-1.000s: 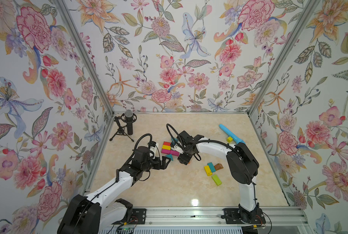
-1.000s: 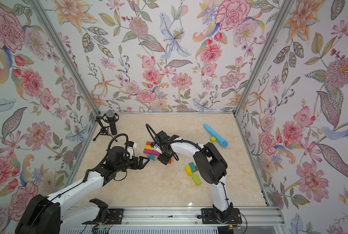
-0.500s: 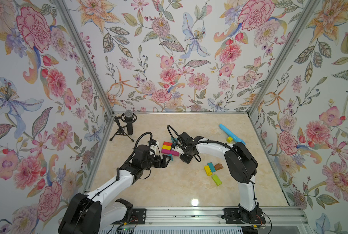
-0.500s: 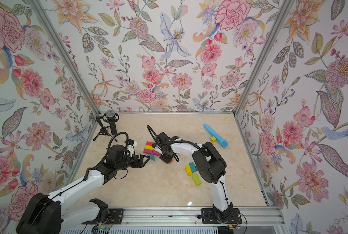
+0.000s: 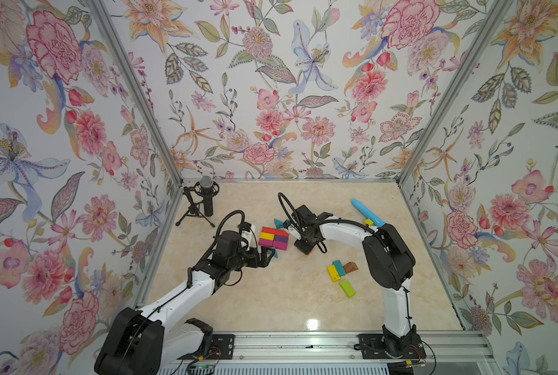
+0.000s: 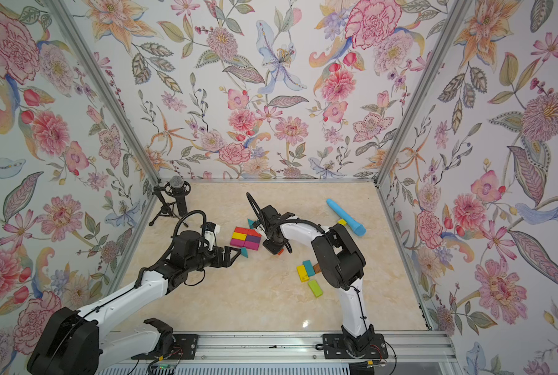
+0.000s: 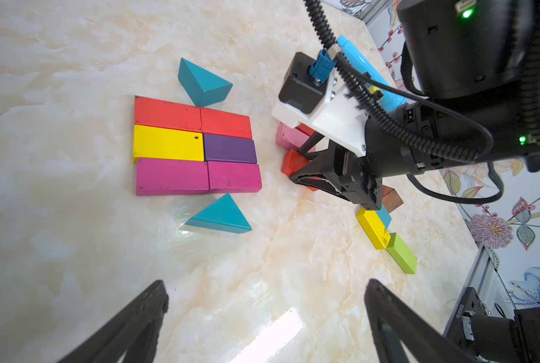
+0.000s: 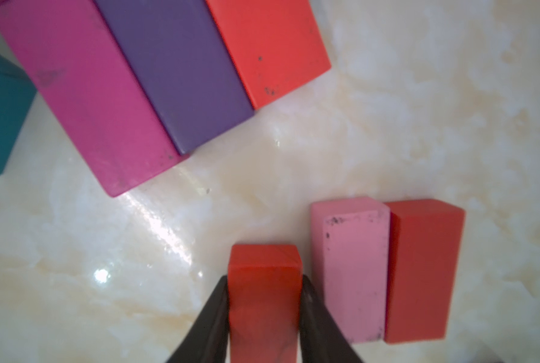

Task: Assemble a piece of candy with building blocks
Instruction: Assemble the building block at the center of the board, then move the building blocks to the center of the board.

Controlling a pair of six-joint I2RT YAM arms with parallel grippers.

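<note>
Microphone (image 5: 206, 194) on its tripod sits at the far left of the counter (image 5: 271, 308) in both top views. Left pincer (image 5: 266, 255) is lower and right of it, jaws wide apart, holding nothing. In the wrist view its fingers (image 7: 143, 317) hang over bare counter.

Centre: flat slab of six bricks (image 5: 273, 238), edge to edge, in rows red-red, yellow-purple, magenta-magenta. Teal wedge (image 5: 278, 223) lies at the slab's upper edge. Second teal wedge (image 6: 244, 252) lies near the lower edge, just beside the left pincer tips.

Right of the slab, apart from it: right pincer (image 8: 264, 281) clamped on an orange-red brick (image 8: 265, 261). Can't tell if it's off the counter. Pink brick (image 8: 350, 267) is just beside it, with a red brick (image 8: 422, 267) against the pink one.

Lower right of centre: yellow brick (image 5: 333, 272), teal brick (image 5: 338, 268) and brown block (image 5: 351, 267) bunched together, green brick (image 5: 348, 288) just below them.

Upper right: blue tube (image 5: 367, 212), small yellow block (image 5: 368, 222) beside it.
</note>
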